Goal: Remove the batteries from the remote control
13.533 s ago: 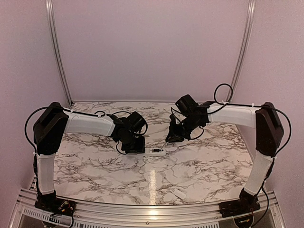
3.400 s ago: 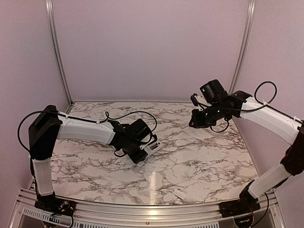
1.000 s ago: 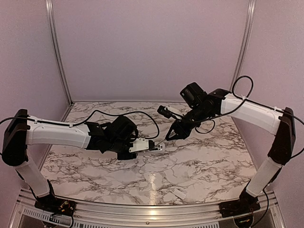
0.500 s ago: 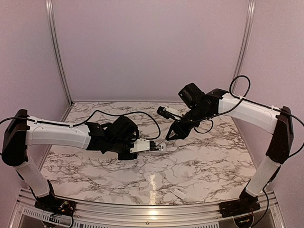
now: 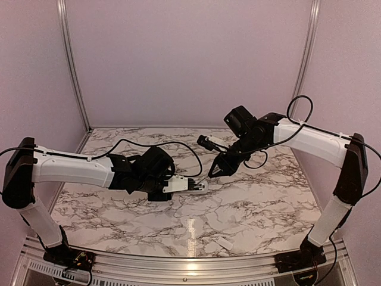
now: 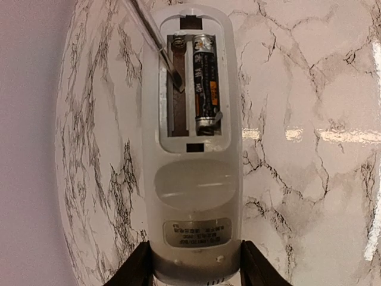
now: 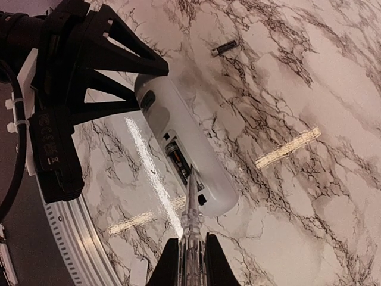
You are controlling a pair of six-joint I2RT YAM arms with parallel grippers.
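The white remote control (image 5: 187,185) is held back-up above the marble table, its battery bay open. My left gripper (image 5: 168,186) is shut on its label end (image 6: 193,256). One dark battery (image 6: 205,77) sits in the right slot; the left slot holds no battery. A second battery (image 7: 225,47) lies loose on the table beyond the remote. My right gripper (image 5: 215,170) is shut on the thin silvery tool (image 7: 191,202). The tool's tip (image 6: 175,74) reaches into the left slot.
The small white cover piece (image 5: 224,243) lies near the table's front edge, and also shows in the right wrist view (image 7: 138,273). The metal frame rail (image 5: 178,262) runs along the front. Purple walls close in the back and both sides.
My right arm has come back from the back right and brought the tool tip into the remote's bay. My left arm has lifted and turned the remote. Little moved in the last half second.
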